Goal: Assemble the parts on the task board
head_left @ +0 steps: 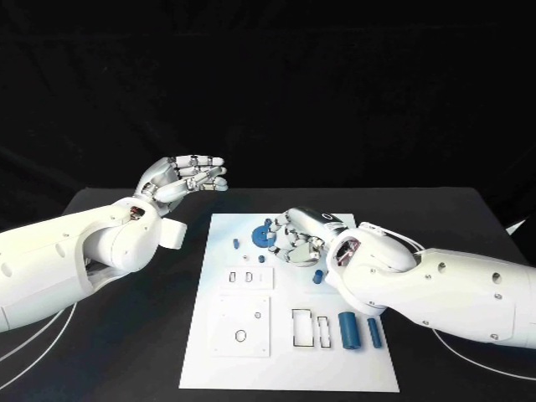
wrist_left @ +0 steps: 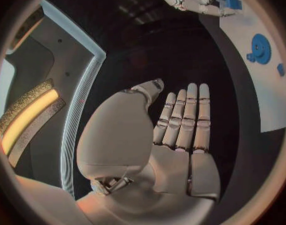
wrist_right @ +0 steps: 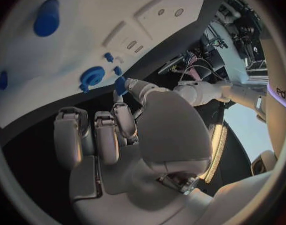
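The task board (head_left: 286,335) lies flat in the middle of the black desk (head_left: 123,352), with its blue parts scattered over it. Two blue cylinders (head_left: 358,332) lie side by side near the board's near right corner, just beside a row of rectangular slots, seemingly waiting their turn. A blue gear-like wheel (head_left: 263,235) sits at the far end of the board.

The right hand (head_left: 302,239) hangs well above that far end, fingers curled downward. In the right wrist view its thumb and a fingertip seem to be pinching a small blue part (wrist_right: 120,85), probably to seat it; how firm the grip is cannot be made out.

The left hand (head_left: 186,177) is raised off the board's far left corner, well apart from the parts. Its fingers lie straight and pressed together and it holds nothing, likely parked there to leave the right hand room.
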Action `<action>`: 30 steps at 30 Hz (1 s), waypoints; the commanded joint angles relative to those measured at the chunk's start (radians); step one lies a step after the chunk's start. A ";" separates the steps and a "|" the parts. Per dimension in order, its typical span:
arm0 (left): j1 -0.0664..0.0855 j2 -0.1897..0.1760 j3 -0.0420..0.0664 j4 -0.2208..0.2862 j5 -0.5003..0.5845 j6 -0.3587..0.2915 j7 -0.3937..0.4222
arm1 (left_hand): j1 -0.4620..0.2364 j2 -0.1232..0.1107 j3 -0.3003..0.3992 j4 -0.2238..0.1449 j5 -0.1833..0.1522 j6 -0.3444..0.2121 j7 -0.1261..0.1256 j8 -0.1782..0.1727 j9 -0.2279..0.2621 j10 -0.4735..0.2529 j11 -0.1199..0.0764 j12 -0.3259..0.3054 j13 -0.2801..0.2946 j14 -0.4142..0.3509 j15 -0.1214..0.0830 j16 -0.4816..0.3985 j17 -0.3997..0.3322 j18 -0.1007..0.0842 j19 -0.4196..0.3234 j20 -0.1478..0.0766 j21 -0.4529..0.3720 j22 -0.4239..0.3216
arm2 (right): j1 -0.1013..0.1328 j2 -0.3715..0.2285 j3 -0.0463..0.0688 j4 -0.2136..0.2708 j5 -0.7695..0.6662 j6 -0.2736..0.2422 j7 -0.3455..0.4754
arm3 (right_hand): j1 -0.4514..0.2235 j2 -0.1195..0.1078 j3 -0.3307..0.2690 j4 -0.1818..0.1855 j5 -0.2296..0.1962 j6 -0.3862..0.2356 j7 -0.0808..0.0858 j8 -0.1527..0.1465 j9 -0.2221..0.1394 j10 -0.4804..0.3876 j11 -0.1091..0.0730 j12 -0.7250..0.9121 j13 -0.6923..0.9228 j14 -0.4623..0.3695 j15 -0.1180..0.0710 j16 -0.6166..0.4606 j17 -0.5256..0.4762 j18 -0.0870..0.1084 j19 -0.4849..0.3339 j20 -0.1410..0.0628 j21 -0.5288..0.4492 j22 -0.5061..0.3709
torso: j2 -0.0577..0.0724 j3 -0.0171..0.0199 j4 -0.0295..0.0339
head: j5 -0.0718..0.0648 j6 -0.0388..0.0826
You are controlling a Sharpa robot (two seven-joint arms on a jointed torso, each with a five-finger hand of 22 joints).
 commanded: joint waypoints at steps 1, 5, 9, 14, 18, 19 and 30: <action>0.001 0.003 0.000 0.002 -0.007 0.014 0.005 | -0.007 0.001 0.006 -0.002 -0.003 -0.006 0.056 -0.004 0.001 0.002 0.008 -0.005 0.001 -0.008 0.000 -0.003 0.001 0.010 -0.008 -0.002 0.005 0.001 | -0.014 0.023 -0.003 0.002 -0.083 -0.001 -0.060 | -0.015 0.000 0.002 0.002 0.005 -0.006 0.000 0.002 0.015 -0.001 0.007 -0.004 0.008 0.103 0.001 0.001 0.256 -0.010 0.018 -0.002 0.001 0.160 | 0.001 0.0002 0.0015 | 0.003 -0.006; 0.001 0.003 0.000 0.002 -0.007 0.014 0.005 | -0.007 0.001 0.006 -0.002 -0.003 -0.006 0.056 -0.004 0.001 0.002 0.008 -0.005 0.001 -0.008 0.000 -0.003 0.001 0.010 -0.008 -0.002 0.005 0.001 | -0.028 0.041 -0.006 0.003 -0.101 0.004 -0.078 | -0.016 0.000 0.003 0.003 0.005 -0.006 -0.001 0.003 0.015 -0.001 0.006 -0.004 0.008 0.102 0.001 0.001 0.255 -0.010 0.018 -0.002 0.001 0.160 | 0.002 0.0004 0.0001 | 0.006 -0.011; 0.001 0.004 0.000 0.002 -0.008 0.015 0.005 | -0.007 0.001 0.006 -0.002 -0.003 -0.006 0.056 -0.004 0.001 0.002 0.008 -0.005 0.001 -0.008 0.000 -0.003 0.001 0.010 -0.008 -0.002 0.005 0.001 | -0.041 0.058 -0.008 -0.001 -0.108 0.020 -0.093 | -0.017 0.000 0.003 0.003 0.005 -0.005 -0.001 0.004 0.016 -0.001 0.006 -0.004 0.008 0.102 0.000 0.000 0.253 -0.010 0.018 -0.002 0.000 0.159 | 0.002 0.0008 -0.0014 | 0.009 -0.015; 0.001 0.005 0.000 0.002 -0.008 0.018 0.004 | -0.007 0.001 0.006 -0.002 -0.003 -0.006 0.056 -0.004 0.001 0.002 0.008 -0.005 0.001 -0.008 0.000 -0.003 0.001 0.010 -0.008 -0.002 0.005 0.001 | -0.054 0.078 -0.010 -0.010 -0.107 0.032 -0.102 | -0.020 0.000 0.003 0.004 0.003 -0.004 -0.001 0.005 0.016 -0.001 0.006 -0.004 0.008 0.102 0.000 0.000 0.254 -0.010 0.018 -0.002 0.001 0.160 | 0.001 0.0010 -0.0008 | 0.011 -0.018; 0.001 0.006 0.000 0.002 -0.008 0.020 0.003 | -0.007 0.001 0.006 -0.002 -0.003 -0.006 0.056 -0.004 0.001 0.002 0.008 -0.005 0.001 -0.008 0.000 -0.003 0.001 0.010 -0.008 -0.002 0.005 0.001 | -0.062 0.087 -0.011 -0.015 -0.119 0.045 -0.109 | -0.022 -0.001 0.003 0.004 0.002 -0.004 -0.002 0.006 0.016 0.000 0.006 -0.004 0.008 0.102 0.000 0.000 0.254 -0.010 0.019 -0.002 0.002 0.161 | 0.000 0.0009 0.0005 | 0.009 -0.021; 0.001 0.006 0.000 0.002 -0.008 0.020 0.003 | -0.007 0.001 0.006 -0.002 -0.003 -0.006 0.056 -0.004 0.001 0.002 0.008 -0.005 0.001 -0.008 0.000 -0.003 0.001 0.010 -0.008 -0.002 0.005 0.001 | -0.063 0.088 -0.012 -0.017 -0.123 0.049 -0.110 | -0.025 -0.001 0.003 0.005 0.002 -0.004 -0.002 0.006 0.017 0.000 0.005 -0.004 0.008 0.102 0.000 0.000 0.254 -0.010 0.019 -0.002 0.002 0.161 | 0.000 0.0009 0.0007 | 0.009 -0.021; 0.001 0.005 0.000 0.000 -0.008 0.019 0.005 | -0.007 0.000 0.007 -0.003 -0.003 -0.007 0.056 -0.004 0.001 0.002 0.008 -0.006 0.001 -0.009 0.000 -0.003 0.002 0.010 -0.009 -0.002 0.006 0.002 | -0.076 0.103 -0.013 -0.030 -0.141 0.083 -0.112 | -0.032 -0.007 0.002 0.005 -0.003 -0.004 -0.003 0.008 0.017 0.001 0.005 -0.004 0.008 0.102 -0.001 0.000 0.254 -0.010 0.019 -0.003 0.002 0.161 | 0.000 0.0005 -0.0001 | 0.011 -0.020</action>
